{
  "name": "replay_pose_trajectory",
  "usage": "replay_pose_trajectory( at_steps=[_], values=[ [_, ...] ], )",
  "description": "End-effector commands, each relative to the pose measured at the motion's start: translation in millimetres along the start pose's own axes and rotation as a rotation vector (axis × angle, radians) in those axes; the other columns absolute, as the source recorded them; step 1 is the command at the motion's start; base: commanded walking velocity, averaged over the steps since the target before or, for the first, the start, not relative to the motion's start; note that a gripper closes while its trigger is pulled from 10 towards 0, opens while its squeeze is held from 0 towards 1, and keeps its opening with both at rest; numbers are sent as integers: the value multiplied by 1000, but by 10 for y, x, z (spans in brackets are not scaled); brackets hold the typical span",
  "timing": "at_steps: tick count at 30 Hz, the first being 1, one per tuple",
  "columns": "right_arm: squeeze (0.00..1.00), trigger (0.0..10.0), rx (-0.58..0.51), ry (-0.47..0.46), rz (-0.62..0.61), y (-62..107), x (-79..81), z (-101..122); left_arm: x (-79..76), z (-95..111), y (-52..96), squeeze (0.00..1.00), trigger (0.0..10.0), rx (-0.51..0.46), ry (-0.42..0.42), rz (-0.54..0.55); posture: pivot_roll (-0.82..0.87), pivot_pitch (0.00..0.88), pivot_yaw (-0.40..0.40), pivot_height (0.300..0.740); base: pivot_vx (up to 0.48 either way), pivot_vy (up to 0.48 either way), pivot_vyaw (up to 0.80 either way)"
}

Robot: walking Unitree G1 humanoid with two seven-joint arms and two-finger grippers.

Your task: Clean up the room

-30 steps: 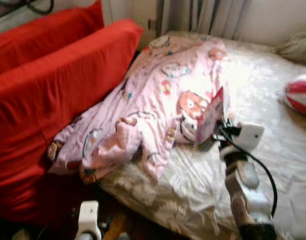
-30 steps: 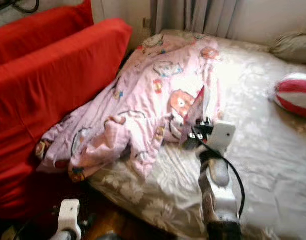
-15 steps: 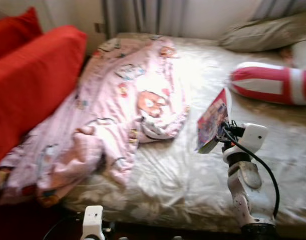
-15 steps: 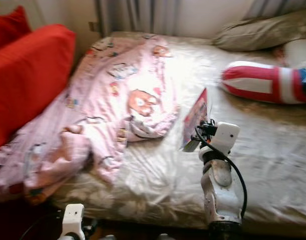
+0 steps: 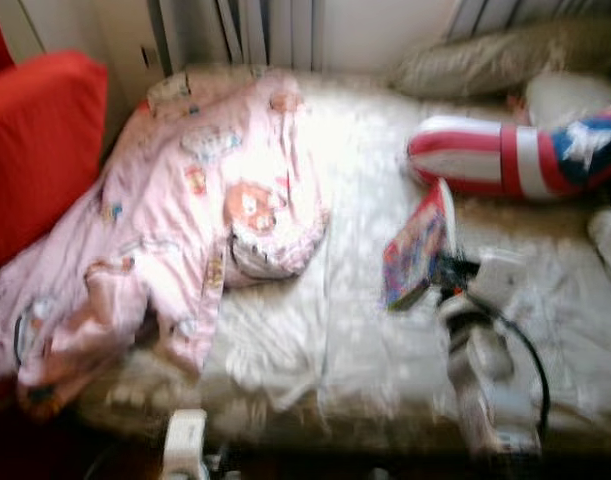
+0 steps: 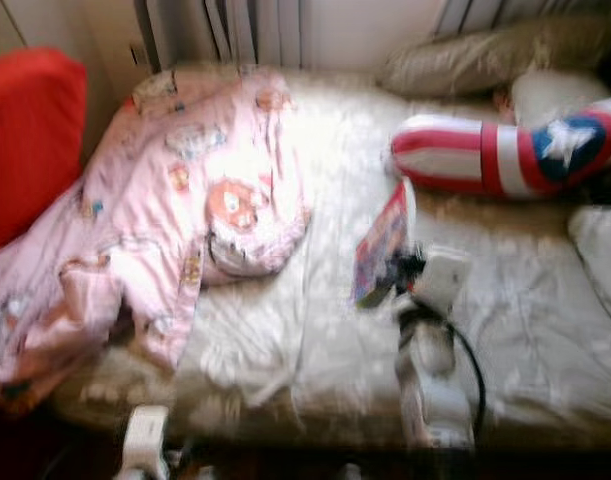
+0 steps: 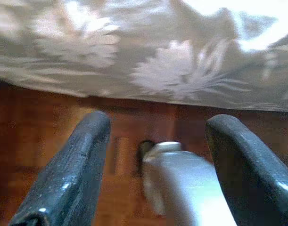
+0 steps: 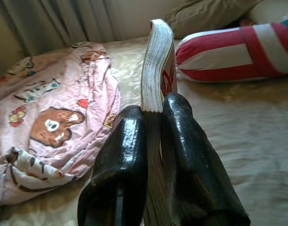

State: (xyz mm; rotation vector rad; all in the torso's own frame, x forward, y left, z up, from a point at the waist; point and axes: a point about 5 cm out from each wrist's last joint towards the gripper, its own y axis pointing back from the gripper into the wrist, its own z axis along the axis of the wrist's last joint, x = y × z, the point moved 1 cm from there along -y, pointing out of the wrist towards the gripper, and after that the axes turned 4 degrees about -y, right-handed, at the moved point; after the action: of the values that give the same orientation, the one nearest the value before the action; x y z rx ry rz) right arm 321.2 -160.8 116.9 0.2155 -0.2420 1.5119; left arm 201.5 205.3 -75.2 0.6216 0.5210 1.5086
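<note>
Book (image 8: 157,56) is clamped upright between the right gripper (image 8: 155,113) fingers, right of centre frame above the bed (image 5: 365,340), presumably for carrying off. Left gripper (image 7: 155,141) hangs spread and empty over the floor (image 7: 49,122). Pink blanket (image 5: 205,200) lies crumpled at left.

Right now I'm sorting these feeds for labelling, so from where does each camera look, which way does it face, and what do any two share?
Left eye view: on the head, facing forward and down at the bed; right arm holds up a book.
Right eye view: beside it, same scene with the pink blanket and striped cushion.
Left wrist view: along the left gripper, fingers apart, toward wood floor under the bedsheet's edge.
Right wrist view: along the right gripper, clamped on the book.
Shared: book, blanket and cushion appear in both eye views and the right wrist view.
</note>
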Motion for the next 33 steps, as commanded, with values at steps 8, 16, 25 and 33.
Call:
replay_pose_trajectory(
  at_steps=[8,16,25,33],
  values=[
    [0,10000,-47,-3,-24,8,-70,101,-100,-135,34,0,10000,47,9,-26,54,183,-17,715,0,-321,0],
    [0,10000,-46,-5,-25,7,-67,100,-105,-136,34,0,10000,48,7,-27,52,188,-16,715,0,-321,0],
    [0,10000,-44,-4,-24,12,-68,99,-105,-138,34,0,10000,49,8,-27,51,190,-15,715,0,-324,0],
    [0,10000,-39,-6,-14,17,-58,92,-103,-152,40,0,10000,53,6,-30,50,193,-16,715,0,-272,0]
  ],
)
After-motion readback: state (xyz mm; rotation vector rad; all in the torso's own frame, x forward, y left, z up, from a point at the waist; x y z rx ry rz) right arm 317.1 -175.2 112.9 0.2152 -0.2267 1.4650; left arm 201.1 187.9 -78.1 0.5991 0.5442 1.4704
